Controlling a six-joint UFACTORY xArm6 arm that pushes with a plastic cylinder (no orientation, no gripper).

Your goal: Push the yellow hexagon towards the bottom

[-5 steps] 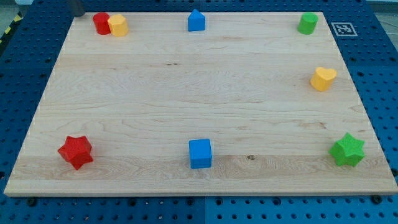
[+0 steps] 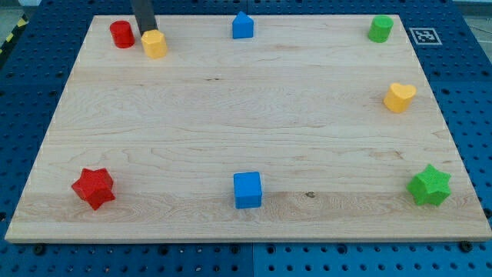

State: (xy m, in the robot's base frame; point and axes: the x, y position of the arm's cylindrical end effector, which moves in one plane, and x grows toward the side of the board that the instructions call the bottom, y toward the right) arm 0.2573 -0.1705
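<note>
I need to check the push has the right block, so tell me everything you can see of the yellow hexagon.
The yellow hexagon is a small, chunky block of plain matte yellow, plastic by its look, standing flat on the wooden board near the view's top left corner. Its flat top face shows, with shaded side faces below it. My tip sits right at its upper left edge, apparently touching it. The red cylinder stands to its left, apart from it by a narrow gap. Nothing else is near it.
</note>
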